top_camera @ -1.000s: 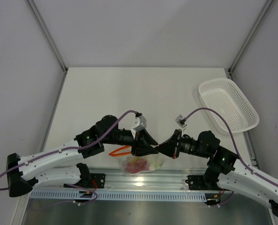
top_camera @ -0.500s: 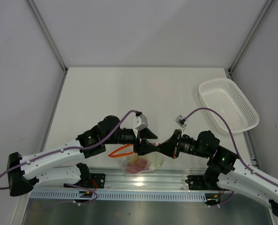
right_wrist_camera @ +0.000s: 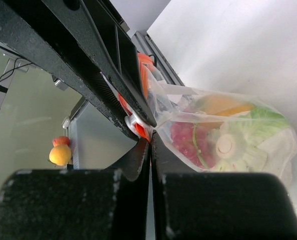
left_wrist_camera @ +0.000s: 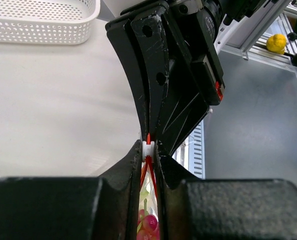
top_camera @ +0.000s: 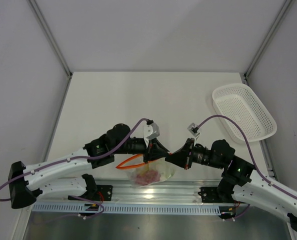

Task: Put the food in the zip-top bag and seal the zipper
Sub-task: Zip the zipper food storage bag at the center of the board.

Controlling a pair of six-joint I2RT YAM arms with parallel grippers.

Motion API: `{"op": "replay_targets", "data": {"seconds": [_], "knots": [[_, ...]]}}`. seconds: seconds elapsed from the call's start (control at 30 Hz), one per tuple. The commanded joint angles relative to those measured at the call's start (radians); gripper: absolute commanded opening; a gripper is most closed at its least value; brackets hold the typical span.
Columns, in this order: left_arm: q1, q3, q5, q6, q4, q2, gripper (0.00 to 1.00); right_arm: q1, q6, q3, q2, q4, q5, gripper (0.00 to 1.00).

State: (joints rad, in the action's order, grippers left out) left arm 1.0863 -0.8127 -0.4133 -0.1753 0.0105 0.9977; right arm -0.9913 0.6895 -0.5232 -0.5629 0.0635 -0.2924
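The zip-top bag hangs between my two grippers near the table's front edge, with the food inside. Through the clear plastic I see red grapes, a whitish piece, a green piece and a yellow-orange fruit. My left gripper is shut on the white slider of the orange-red zipper. Tip to tip with it, my right gripper is shut on the bag's edge at the zipper's end. A loop of the zipper trails left of the left gripper.
A white mesh basket stands at the table's far right, seen also in the left wrist view. A yellow fruit lies off the table by the aluminium rail in front of the arms.
My left gripper has stayed tip to tip with the right gripper and has narrowed its jaws onto the zipper slider. The right arm has stayed put.
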Motion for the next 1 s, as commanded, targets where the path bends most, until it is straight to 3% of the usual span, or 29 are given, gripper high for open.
{"op": "replay_targets", "data": {"seconds": [0.0,0.17,0.6,0.97], "knots": [[0.004,0.003,-0.009,0.005,-0.003,0.004,0.16,-0.004,0.015,-0.043,0.023,-0.027,0.032,0.0],[0.004,0.02,0.008,-0.01,-0.003,-0.01,0.01,-0.006,0.018,-0.043,0.031,-0.018,0.059,0.0],[0.004,0.015,-0.018,-0.093,-0.09,-0.022,0.01,-0.013,0.027,0.055,0.129,-0.116,0.226,0.0],[0.003,0.056,-0.015,-0.121,-0.121,-0.079,0.01,-0.015,-0.013,0.048,0.107,-0.122,0.156,0.0]]}}
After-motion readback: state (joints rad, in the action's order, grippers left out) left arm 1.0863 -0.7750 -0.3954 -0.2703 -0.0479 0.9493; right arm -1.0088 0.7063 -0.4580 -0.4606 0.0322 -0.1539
